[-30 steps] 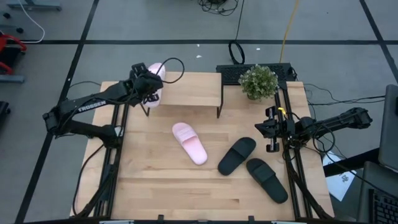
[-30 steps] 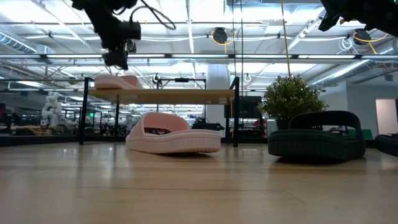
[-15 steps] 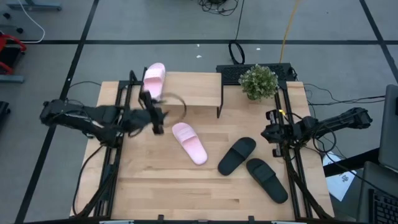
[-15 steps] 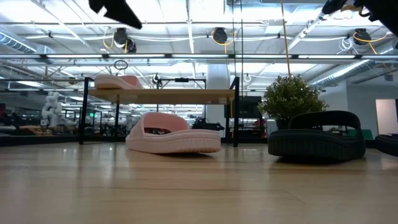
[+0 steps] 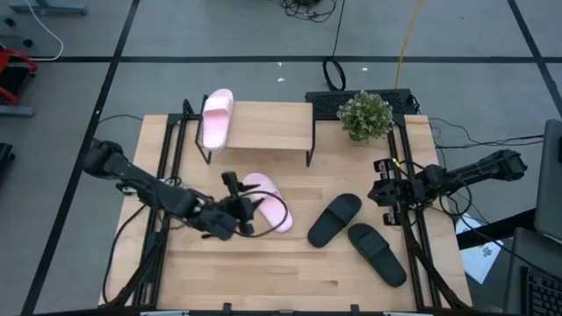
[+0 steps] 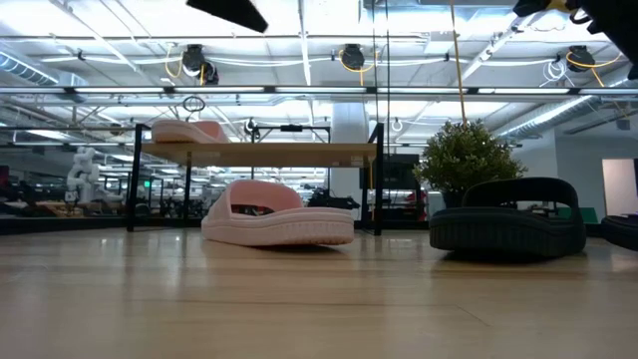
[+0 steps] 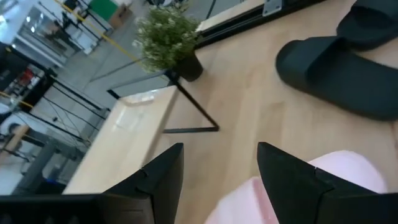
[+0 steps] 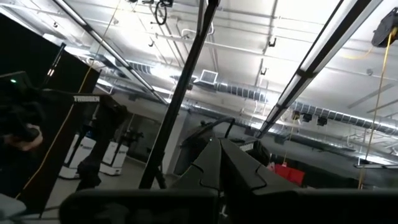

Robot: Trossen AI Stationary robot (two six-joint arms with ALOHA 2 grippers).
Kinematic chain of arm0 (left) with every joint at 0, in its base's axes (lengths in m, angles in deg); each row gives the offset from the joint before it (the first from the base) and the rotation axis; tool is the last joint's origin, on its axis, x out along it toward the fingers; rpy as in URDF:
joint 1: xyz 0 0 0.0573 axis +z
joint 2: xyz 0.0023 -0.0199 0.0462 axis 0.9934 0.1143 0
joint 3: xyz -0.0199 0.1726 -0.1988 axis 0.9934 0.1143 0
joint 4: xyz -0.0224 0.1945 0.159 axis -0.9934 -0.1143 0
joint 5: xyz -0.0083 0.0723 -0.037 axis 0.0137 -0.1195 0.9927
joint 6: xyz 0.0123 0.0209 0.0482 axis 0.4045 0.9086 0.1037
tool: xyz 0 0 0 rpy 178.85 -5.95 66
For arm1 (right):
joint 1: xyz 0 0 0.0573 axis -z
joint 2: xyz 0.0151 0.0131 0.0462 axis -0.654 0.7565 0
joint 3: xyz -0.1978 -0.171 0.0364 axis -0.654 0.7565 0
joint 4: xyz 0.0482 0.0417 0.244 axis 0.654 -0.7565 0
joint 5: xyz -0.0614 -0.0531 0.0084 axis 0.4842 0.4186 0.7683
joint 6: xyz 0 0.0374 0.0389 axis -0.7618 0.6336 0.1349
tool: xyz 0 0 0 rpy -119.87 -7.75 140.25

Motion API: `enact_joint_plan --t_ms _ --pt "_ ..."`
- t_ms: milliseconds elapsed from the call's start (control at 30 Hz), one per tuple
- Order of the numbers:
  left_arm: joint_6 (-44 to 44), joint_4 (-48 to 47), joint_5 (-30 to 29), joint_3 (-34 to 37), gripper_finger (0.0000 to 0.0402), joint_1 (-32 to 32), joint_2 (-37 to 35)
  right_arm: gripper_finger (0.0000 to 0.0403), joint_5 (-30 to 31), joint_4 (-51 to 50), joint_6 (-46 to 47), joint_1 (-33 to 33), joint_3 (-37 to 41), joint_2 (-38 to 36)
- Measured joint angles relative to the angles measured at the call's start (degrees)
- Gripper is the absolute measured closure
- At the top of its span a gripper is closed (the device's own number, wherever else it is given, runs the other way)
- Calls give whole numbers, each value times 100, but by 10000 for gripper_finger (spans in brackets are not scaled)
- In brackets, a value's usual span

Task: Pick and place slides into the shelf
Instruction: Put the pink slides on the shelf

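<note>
One pale pink slide lies sole-down on the left end of the shelf's wood top; the low view shows this pink slide on the shelf's board. The second pink slide lies on the table in front of the shelf, with two black slides to its right. My left gripper hangs open above the second pink slide's far-left end, with its fingers apart over this slide. My right gripper waits shut at the table's right edge.
A potted plant stands at the far right, beside the shelf. Black frame rails run along the table's left and right sides. Bare wood shows along the near edge. The space under the shelf board holds nothing I can see.
My left arm has swung from above the pink slide on the shelf's left end toward the near edge and the right, and now hangs over the pink slide on the table. The slide on the shelf has stayed where it was.
</note>
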Motion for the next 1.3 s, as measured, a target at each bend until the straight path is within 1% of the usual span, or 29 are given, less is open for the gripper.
enact_joint_plan --t_ms 133,267,400,500,600,733,867,1200,1300 --pt "-498 -330 18 -521 190 69 615 403 -1 -5 0 0 0 18" --pt "-1346 -1236 213 -1108 190 214 1266 403 -1 -24 0 0 0 18" --pt "-2434 -2219 665 -1649 190 397 1873 403 -1 -112 0 0 -2 18" --pt "-3110 -2803 818 -1885 190 506 2274 403 -1 -217 0 0 -2 18" --pt "-3569 -3073 833 -1963 190 572 2549 403 -1 -305 0 0 -2 18" --pt "-3841 -3113 1014 -1966 190 654 2821 403 -1 -375 -2 0 -2 18" --pt "-3936 -3149 1056 -1966 190 722 3034 403 -3 -467 -7 0 -2 18" --pt "-4012 -3103 1127 -1966 190 802 3115 403 5 -647 -42 0 -4 18" --pt "-4032 -3093 1397 -1966 190 809 3114 403 5 -649 -42 0 -4 16"
